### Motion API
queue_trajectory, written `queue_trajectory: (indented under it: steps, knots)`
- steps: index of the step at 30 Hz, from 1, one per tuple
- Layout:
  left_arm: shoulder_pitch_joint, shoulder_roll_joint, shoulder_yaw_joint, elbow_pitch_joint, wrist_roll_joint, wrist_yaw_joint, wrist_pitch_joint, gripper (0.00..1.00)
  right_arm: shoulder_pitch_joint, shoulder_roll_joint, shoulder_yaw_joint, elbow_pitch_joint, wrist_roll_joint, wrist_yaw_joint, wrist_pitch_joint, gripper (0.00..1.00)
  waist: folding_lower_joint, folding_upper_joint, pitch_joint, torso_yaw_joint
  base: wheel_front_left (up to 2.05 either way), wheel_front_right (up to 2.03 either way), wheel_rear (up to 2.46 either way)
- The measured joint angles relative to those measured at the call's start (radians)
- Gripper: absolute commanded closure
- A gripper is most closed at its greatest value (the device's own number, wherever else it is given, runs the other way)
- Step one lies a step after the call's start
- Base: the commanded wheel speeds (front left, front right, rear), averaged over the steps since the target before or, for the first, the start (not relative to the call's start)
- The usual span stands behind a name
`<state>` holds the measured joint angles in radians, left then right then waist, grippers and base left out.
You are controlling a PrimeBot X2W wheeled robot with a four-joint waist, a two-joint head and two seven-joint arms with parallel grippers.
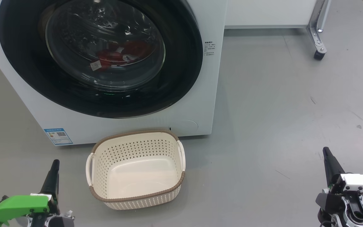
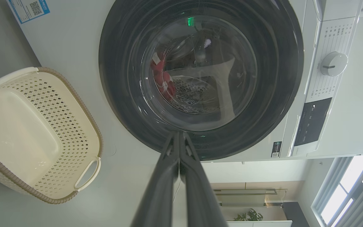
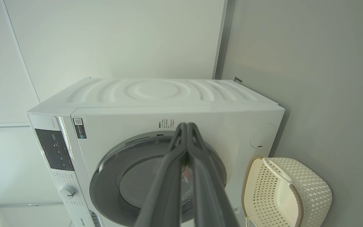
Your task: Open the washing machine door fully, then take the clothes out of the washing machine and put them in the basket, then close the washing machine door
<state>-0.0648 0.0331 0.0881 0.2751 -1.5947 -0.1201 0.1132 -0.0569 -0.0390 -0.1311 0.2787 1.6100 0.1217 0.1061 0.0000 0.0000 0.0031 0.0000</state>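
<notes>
L arm (image 1: 17,205), R arm (image 1: 354,189): jaws closed.

The white washer (image 1: 208,104) stands far left, its round black-rimmed door (image 1: 181,78) shut. Red clothes (image 1: 118,55) lie low inside, seen through the door's clear centre. The cream, brown-rimmed basket (image 1: 137,148) sits upright on the floor (image 1: 263,126), just in front of the washer.

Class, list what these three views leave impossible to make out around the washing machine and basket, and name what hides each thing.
- Head view: how many clothes lie inside; reflections on the washing machine door glass blur them.
- Head view: the blue sticker text is too small.
- Right wrist view: the door's centre is covered by the right gripper.
- Right wrist view: the basket is cut by the bottom edge.
</notes>
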Motion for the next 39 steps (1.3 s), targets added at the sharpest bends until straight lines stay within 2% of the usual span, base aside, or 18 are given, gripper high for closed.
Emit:
queue_trajectory:
  steps: [38, 39]
  knots:
    - [0.001, -0.001, 0.000, 0.002, 0.000, 0.001, 0.000, 1.00, 0.001, 0.001, 0.000, 0.002, 0.000, 0.000, 0.000, 1.00, 0.0000, 0.0000, 0.000, 0.000, 0.00, 0.00, 0.00]
    - [0.006, -0.003, 0.000, 0.010, 0.001, 0.001, 0.000, 0.00, 0.006, 0.003, 0.001, 0.009, 0.000, 0.000, 0.000, 0.00, 0.0000, 0.0000, 0.000, 0.000, 0.00, 0.00, 0.00]
